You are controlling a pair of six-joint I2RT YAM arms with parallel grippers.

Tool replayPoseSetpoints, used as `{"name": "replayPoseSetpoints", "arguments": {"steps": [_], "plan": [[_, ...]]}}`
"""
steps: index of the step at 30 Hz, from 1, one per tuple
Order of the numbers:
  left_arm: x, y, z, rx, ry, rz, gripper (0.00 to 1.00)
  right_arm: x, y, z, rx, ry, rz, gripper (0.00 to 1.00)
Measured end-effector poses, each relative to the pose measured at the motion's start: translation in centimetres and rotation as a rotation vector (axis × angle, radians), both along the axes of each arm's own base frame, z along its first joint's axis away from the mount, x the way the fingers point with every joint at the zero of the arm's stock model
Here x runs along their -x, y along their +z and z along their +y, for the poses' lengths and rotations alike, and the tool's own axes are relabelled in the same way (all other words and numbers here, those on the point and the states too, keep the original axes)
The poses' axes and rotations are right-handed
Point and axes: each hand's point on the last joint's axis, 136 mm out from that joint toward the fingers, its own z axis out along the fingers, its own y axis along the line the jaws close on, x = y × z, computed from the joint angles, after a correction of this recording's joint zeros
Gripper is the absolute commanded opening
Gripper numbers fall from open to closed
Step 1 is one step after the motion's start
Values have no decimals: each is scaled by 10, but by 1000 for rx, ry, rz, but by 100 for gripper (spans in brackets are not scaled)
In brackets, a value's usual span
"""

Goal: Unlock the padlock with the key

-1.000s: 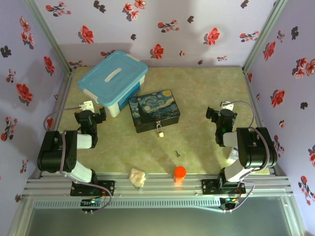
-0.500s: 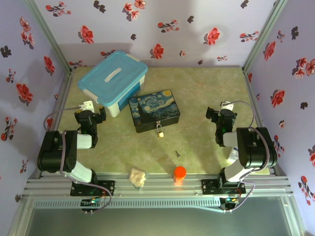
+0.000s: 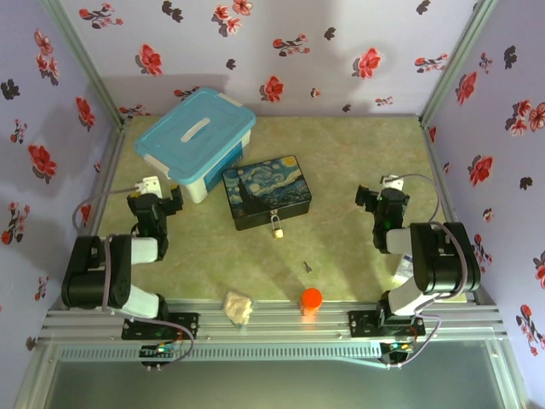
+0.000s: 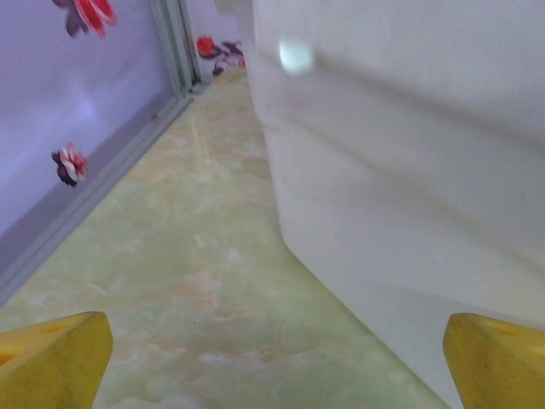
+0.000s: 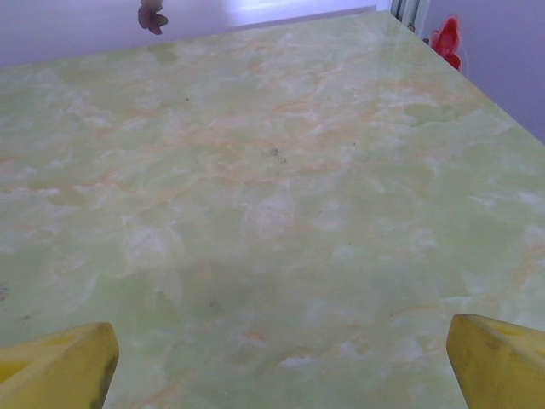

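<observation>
Two grippers are sitting with their jaws wide apart and nothing between them: the left gripper [image 3: 156,194] just beside the blue-lidded tub [image 3: 196,136], the right gripper [image 3: 381,196] over bare table [image 3: 358,145], well apart from anything.

What is worrying me is the key [image 3: 306,267]. It is lying flat on the table between the padlock [image 3: 277,226] and the orange cap [image 3: 311,298], nearer the cap, and it is tiny and thin. Fingers coming down on it are likely to be skidding it along the smooth surface rather than pinching it, perhaps against the cap or toward the near edge. Its long axis is running roughly near-to-far, slightly tilted; which end is the bow I cannot tell.

The padlock is hanging at the front of the painted box [image 3: 266,192], shackle toward the box, brass body pointing toward the near edge, so its long axis is also running near-to-far. I am guessing the keyhole is facing the arms, though it is too small to see. Pushing a key in with nobody steadying the body could be swinging the lock aside or sliding the box back. The left arm, starting so close to the tub, is also risking a bump as it turns.
</observation>
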Motion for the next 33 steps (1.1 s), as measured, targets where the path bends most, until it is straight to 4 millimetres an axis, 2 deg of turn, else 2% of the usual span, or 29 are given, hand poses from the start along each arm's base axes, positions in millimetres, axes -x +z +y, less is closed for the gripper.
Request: {"name": "replayPoseSetpoints", "arguments": {"steps": [3,7,12,15,17,20,23,25,28,33], "plan": [[6,26,2,2,14,-61,100,1,17,0,0,3,-26,99],[18,43,4,30,28,-81,100,3,40,1,-5,8,-46,99],[33,68,4,195,63,-135,100,4,72,3,-90,-17,-36,99],[40,81,-9,345,21,-163,100,4,91,13,-178,15,-7,99],[43,82,-22,446,-31,-154,100,6,96,27,-244,68,15,97],[46,73,-51,577,-122,-70,100,18,82,55,-308,147,133,94],[57,60,-96,624,-246,70,100,40,60,96,-305,239,304,88],[67,57,-127,632,-341,149,100,61,46,128,-290,324,408,82],[84,52,-162,629,-449,238,100,99,24,161,-244,426,554,73],[108,45,-197,613,-567,328,100,151,-1,198,-177,552,725,65]]}}
